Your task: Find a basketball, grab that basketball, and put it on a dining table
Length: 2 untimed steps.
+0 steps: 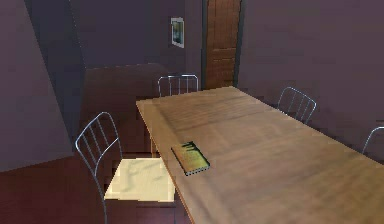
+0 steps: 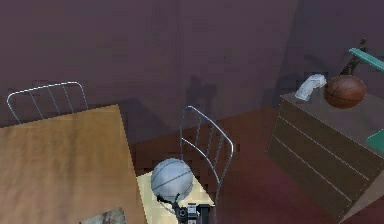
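Grey seamed ball (image 2: 172,178) right at my fingers (image 2: 184,206), by the chair (image 2: 207,140) just beside the table (image 2: 60,150); can't tell their grip or hold, but I judge we're placing: next, carry it over the table.

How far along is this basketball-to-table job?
Done: dining table close by. In hand: a grey seamed ball shows by the jaws, chair cushion behind; held or not, I cannot tell. Left: placing a ball on the table. A brown ball rests on the dresser.
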Tool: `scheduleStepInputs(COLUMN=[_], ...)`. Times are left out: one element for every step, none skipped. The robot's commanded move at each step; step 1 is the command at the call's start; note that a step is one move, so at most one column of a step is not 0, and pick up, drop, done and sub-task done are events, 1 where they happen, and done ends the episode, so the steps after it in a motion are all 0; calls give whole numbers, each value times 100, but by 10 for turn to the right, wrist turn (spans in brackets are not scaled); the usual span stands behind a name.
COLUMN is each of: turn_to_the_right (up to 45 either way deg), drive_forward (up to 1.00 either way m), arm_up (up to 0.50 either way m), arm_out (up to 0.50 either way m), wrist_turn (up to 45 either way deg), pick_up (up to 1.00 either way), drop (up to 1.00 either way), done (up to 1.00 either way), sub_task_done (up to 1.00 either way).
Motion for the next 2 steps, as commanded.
scheduleStepInputs(turn_to_the_right=[0,0], drive_forward=[0,0], arm_up=[10,50], arm_out=[0,0], wrist_turn=[0,0], pick_up=[0,0], drop=[0,0], done=[0,0], sub_task_done=[0,0])
